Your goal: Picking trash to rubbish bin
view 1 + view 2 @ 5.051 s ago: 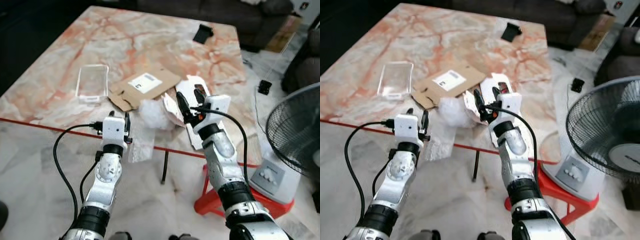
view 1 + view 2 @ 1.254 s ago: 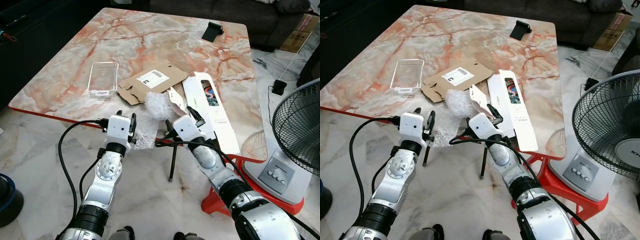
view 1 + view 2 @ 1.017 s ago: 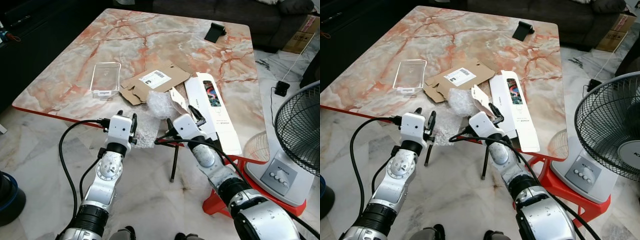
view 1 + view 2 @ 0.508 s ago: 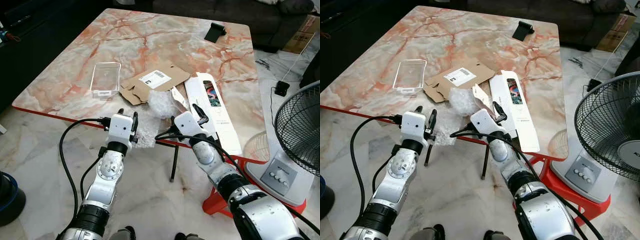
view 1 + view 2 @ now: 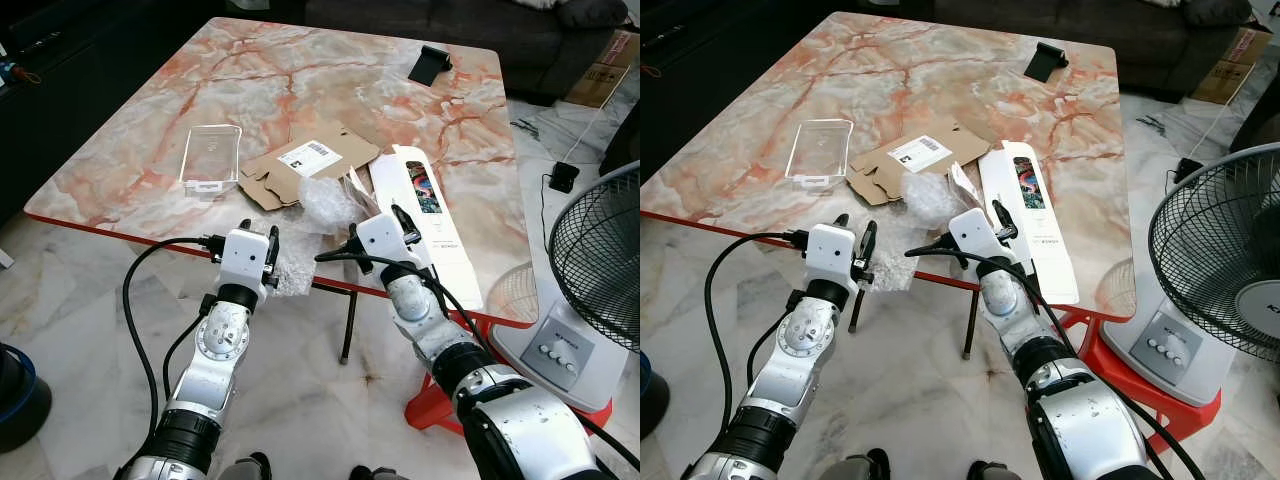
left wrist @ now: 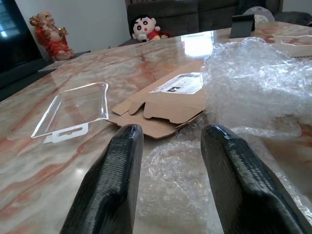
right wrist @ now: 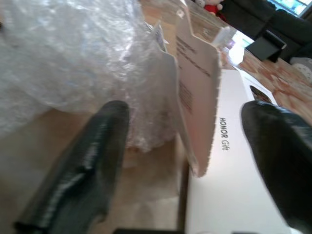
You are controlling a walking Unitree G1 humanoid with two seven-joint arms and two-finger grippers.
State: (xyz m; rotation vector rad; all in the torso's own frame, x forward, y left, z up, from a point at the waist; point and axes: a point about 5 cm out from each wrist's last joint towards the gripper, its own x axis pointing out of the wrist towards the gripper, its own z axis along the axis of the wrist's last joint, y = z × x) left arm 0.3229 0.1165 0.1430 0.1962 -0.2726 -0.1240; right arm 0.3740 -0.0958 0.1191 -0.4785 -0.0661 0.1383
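Trash lies on the marble table (image 5: 300,80): a ball of bubble wrap (image 5: 326,203) with a flat sheet (image 5: 292,268) hanging over the near edge, flattened brown cardboard (image 5: 305,165), a clear plastic tray (image 5: 210,160) and a long white box (image 5: 428,230) with a raised flap (image 7: 195,92). My left gripper (image 5: 258,236) is open at the table's near edge, its fingers (image 6: 109,190) low over the flat bubble-wrap sheet (image 6: 180,195). My right gripper (image 5: 378,224) is open wide, with the box flap and the edge of the bubble-wrap ball (image 7: 63,63) between its fingers (image 7: 83,170).
A black stand (image 5: 428,65) sits at the table's far right corner. A floor fan (image 5: 600,270) and a red stool (image 5: 440,400) stand to the right. A dark round container with a blue rim (image 5: 14,390) is on the floor at lower left.
My right gripper has moved down, until its open fingers stand around the box flap beside the bubble wrap. The left gripper has edged slightly back.
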